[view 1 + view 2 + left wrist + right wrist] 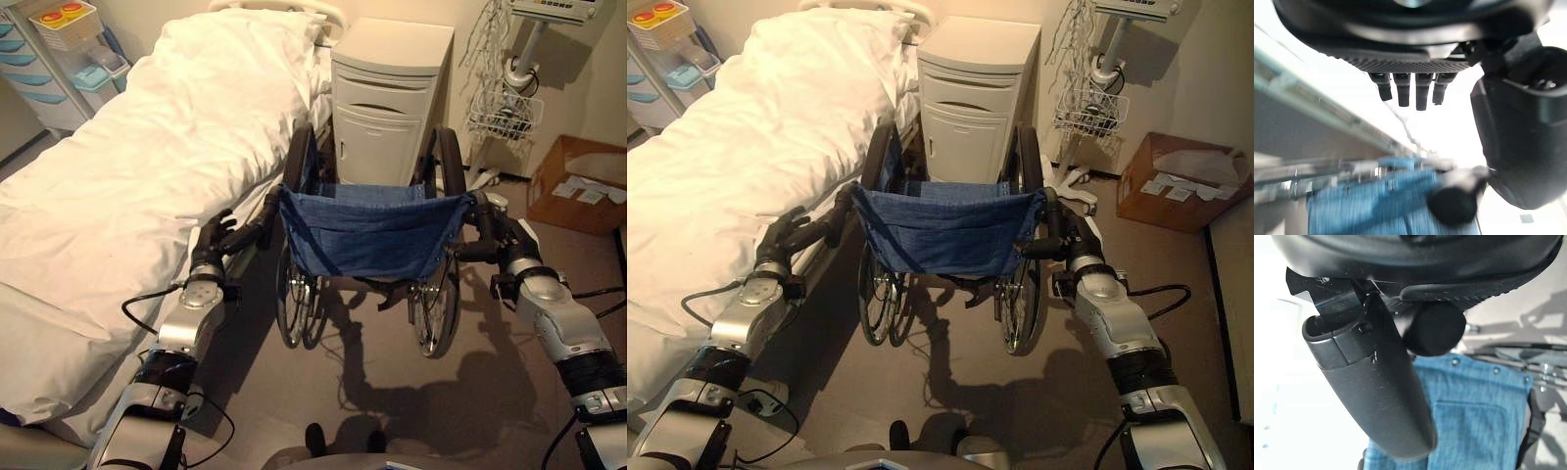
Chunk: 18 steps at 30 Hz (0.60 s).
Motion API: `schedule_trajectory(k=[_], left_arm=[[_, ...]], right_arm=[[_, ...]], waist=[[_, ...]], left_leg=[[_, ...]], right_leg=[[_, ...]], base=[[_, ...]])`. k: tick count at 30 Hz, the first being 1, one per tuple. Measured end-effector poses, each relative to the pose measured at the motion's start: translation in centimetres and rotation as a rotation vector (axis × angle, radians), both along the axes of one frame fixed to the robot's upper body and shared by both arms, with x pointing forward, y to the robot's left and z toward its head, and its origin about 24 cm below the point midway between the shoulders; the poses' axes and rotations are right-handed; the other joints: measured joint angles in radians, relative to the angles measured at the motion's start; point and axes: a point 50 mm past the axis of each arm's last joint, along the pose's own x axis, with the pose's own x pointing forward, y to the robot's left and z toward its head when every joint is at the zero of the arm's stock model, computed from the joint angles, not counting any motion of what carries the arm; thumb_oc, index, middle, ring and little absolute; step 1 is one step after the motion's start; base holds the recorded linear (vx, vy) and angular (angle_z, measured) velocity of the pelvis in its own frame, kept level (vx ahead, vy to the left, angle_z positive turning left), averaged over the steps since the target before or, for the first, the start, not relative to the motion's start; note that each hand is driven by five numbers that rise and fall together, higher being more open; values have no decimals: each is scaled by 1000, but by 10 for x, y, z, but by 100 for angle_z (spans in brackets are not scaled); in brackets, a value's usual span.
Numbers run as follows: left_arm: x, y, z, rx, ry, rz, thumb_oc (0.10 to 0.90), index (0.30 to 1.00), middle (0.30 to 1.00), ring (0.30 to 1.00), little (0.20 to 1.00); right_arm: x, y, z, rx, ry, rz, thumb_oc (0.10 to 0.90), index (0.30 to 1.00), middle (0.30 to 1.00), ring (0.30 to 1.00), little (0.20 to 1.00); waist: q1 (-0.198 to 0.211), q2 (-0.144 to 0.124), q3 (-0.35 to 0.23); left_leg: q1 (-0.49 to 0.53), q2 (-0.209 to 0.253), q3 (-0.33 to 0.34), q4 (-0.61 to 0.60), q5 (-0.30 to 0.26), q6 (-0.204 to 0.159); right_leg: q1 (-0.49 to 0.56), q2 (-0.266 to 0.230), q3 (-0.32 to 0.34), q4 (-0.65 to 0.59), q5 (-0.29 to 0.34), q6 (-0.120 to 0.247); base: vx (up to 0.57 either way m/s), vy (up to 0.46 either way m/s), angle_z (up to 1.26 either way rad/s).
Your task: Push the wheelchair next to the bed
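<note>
The wheelchair (pixel 367 230), with a blue cloth back and black push handles, stands in the middle with its left wheel close to the side of the bed (pixel 127 176), which is covered in a white duvet. My left hand (pixel 209 247) is open beside the left push handle (pixel 253 233). In the left wrist view its fingers (pixel 1410 90) point straight out and the handle's end (pixel 1452 205) lies apart from the palm. My right hand (pixel 502 245) is open at the right push handle (pixel 1434 328), whose end sits between palm and thumb (pixel 1376 391).
A white bedside cabinet (pixel 387 98) stands right in front of the wheelchair. A stand with a wire basket (pixel 505 110) and a cardboard box (pixel 578 181) are at the far right. A drawer trolley (pixel 44 59) is beyond the bed at far left.
</note>
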Motion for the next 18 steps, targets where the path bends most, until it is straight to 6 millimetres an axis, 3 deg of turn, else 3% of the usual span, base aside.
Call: schedule_trajectory(k=[5, 9, 13, 16, 18], left_arm=[[-21, 36, 13, 106, -141, 224, 800, 900, 900, 900, 900], [-38, 54, 18, 132, -237, 342, 800, 900, 900, 900, 900], [-59, 65, 4, 163, -209, 394, 800, 900, 900, 900, 900], [-70, 67, -19, 153, -118, 382, 800, 900, 900, 900, 900], [-76, 69, -32, 142, -62, 383, 800, 900, 900, 900, 900]], right_arm=[[-14, -17, 10, -79, -84, -99, 800, 900, 900, 900, 900], [-25, -32, 14, -83, -145, -203, 800, 900, 900, 900, 900], [-33, -41, 19, 23, -290, -342, 800, 900, 900, 900, 900], [-40, -41, 15, 214, -392, -404, 800, 900, 900, 900, 900], [-45, -40, 10, 248, -416, -424, 800, 900, 900, 900, 900]], waist=[[25, -9, 5], [50, -19, 11], [63, -27, 12], [65, -28, 12], [63, -28, 11]], left_leg=[[-4, -3, -4, 3, 0, 0], [0, -8, -6, 6, -2, 3], [1, -9, -3, 0, -3, 4], [2, -9, -2, 0, -3, 4], [2, -10, -1, 0, -3, 4]], right_leg=[[3, -1, -1, -8, 0, 0], [15, -3, -5, -17, 0, 0], [17, -5, -5, -18, 0, 0], [18, -6, -5, -18, 1, 3], [18, -6, -4, -18, 2, 4]], base=[[9, -10, 4], [20, -7, 7], [12, -1, 3], [0, 0, 0], [0, 0, 0]])
